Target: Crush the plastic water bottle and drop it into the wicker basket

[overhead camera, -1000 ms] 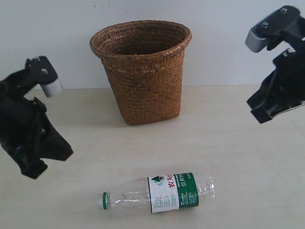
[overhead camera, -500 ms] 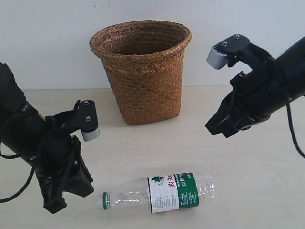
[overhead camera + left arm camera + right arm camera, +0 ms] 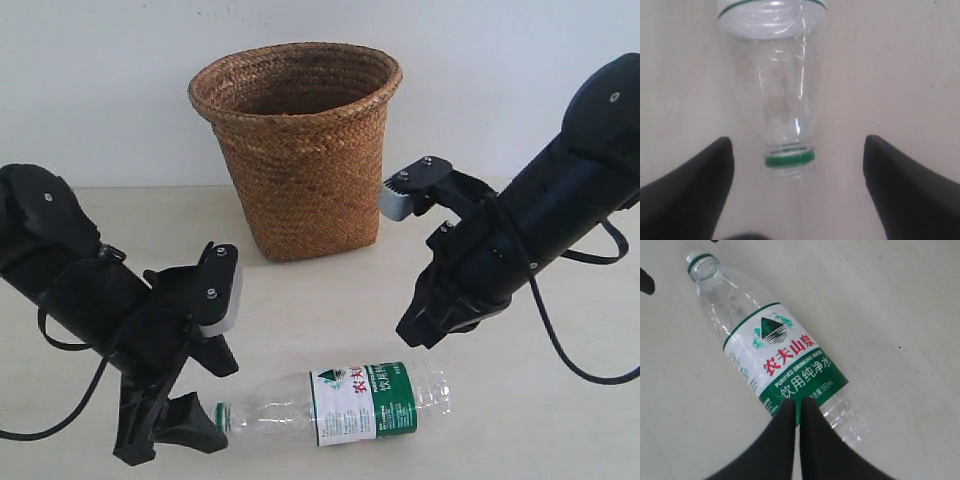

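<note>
The plastic water bottle (image 3: 345, 403) lies on its side on the table in front of the wicker basket (image 3: 297, 150), which stands upright. Its neck with a green ring (image 3: 789, 159) points left. My left gripper (image 3: 203, 395) is open and low at the neck end; its fingers (image 3: 695, 187) stand wide on either side of the neck (image 3: 790, 145) without touching it. My right gripper (image 3: 418, 330) hovers above the bottle's base end, apart from it. In the right wrist view this right gripper (image 3: 799, 407) is shut and empty over the green part of the label (image 3: 790, 370).
The pale tabletop (image 3: 520, 420) reaches to a white wall (image 3: 100, 80) behind the basket. Both black arms lean in from the sides, and cables hang beside each one.
Both arms have swung down and inward toward the bottle. The left gripper now flanks the neck; the right one has dropped over the label end. Bottle and basket have not moved.
</note>
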Controlling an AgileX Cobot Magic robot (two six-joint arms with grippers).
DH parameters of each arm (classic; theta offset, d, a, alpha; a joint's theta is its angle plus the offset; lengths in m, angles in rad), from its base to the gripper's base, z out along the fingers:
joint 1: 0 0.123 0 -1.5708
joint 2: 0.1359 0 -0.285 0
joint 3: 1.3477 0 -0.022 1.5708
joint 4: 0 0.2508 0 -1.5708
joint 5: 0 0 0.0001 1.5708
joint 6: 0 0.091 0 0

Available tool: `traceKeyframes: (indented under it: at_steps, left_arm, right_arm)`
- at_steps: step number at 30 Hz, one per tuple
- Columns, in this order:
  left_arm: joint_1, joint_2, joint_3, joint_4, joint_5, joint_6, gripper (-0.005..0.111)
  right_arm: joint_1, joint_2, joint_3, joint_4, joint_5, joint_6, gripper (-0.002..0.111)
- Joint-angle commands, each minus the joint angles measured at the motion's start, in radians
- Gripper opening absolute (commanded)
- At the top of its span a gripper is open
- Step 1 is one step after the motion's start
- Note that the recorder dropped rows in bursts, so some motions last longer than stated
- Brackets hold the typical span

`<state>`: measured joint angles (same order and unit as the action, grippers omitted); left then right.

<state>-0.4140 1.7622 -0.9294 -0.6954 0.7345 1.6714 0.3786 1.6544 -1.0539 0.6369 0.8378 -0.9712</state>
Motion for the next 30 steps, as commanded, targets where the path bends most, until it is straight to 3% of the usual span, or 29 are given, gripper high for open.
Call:
traceKeyframes:
  at_steps: [1, 8, 12, 15, 21, 30]
  left_arm:
    - [-0.006, 0.055, -0.003, -0.046, -0.026, 0.067, 0.066]
    - [-0.006, 0.120, -0.003, -0.048, -0.103, 0.043, 0.066]
    - [-0.006, 0.130, -0.003, -0.048, -0.107, 0.041, 0.059]
    - [-0.006, 0.130, -0.003, -0.048, -0.107, 0.041, 0.047]
    - [-0.006, 0.130, -0.003, -0.046, -0.110, 0.053, 0.005]
    - [-0.006, 0.130, -0.003, -0.049, -0.111, 0.045, 0.004]
  right_arm:
    - [0.002, 0.019, -0.005, 0.009, -0.023, -0.010, 0.000]
    - [0.002, 0.021, -0.005, 0.022, -0.032, -0.010, 0.000]
    - [0.002, 0.021, -0.005, 0.051, -0.045, -0.010, 0.000]
    - [0.004, 0.026, -0.005, 0.077, -0.045, -0.010, 0.000]
    - [0.053, 0.056, -0.005, 0.077, -0.050, -0.012, 0.000]
    - [0.129, 0.088, -0.005, 0.128, -0.082, -0.012, 0.000]
